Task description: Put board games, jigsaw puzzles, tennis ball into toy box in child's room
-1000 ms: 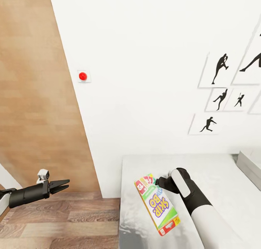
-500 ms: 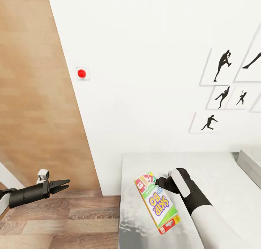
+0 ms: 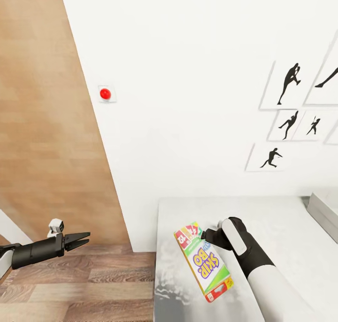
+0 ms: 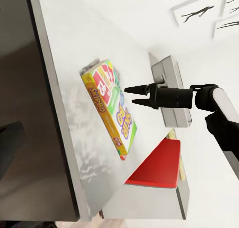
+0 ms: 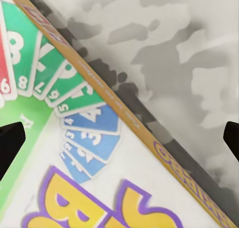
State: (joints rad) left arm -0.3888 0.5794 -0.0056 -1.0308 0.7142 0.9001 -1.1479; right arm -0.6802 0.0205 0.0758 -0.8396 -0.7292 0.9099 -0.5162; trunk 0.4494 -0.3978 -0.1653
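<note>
Nothing has shifted since half a second ago. Right gripper (image 3: 204, 233) at the board game (image 3: 203, 261), which lies near the table (image 3: 281, 223) edge; not holding it. Left gripper (image 3: 79, 240) slightly parted, empty, over open floor (image 3: 94, 279).

The board game (image 3: 203, 262), a thin white-and-green box with fanned number cards and purple-and-yellow lettering on its face, lies flat on the table (image 3: 286, 228) near its end edge. The right gripper (image 3: 205, 234) is open above it, not holding it. At the table's far right stands the pale grey toy box (image 3: 323, 209), well apart.
</note>
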